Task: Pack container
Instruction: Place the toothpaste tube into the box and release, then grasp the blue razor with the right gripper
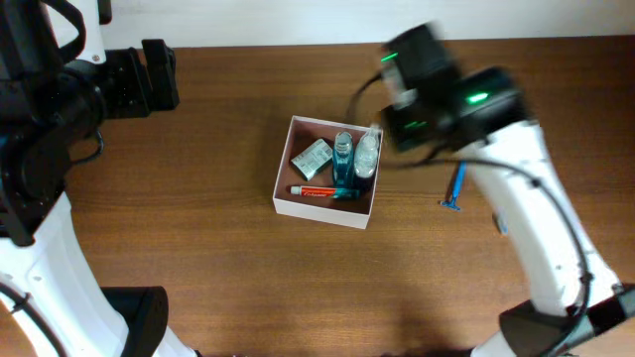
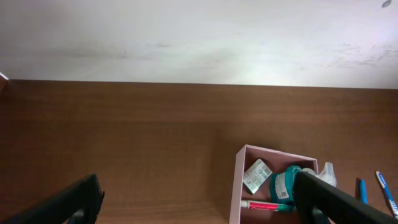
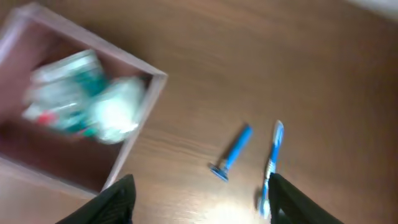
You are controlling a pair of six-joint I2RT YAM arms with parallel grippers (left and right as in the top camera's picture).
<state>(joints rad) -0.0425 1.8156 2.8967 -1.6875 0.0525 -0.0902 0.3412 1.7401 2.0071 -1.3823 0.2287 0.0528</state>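
Right tool is held apart, empty, over the brown wooden tabletop beside the square white cardboard container, set mid-tabletop. Left tool is apart and empty too. The flat blue plastic razor beside the container could be mis-pinched, or the neighbouring blue toothbrush knocked. The toothbrush is shown by the right wrist view but mostly hidden overhead.

No legible text anywhere; print on the packet and the red tube in the container too small.
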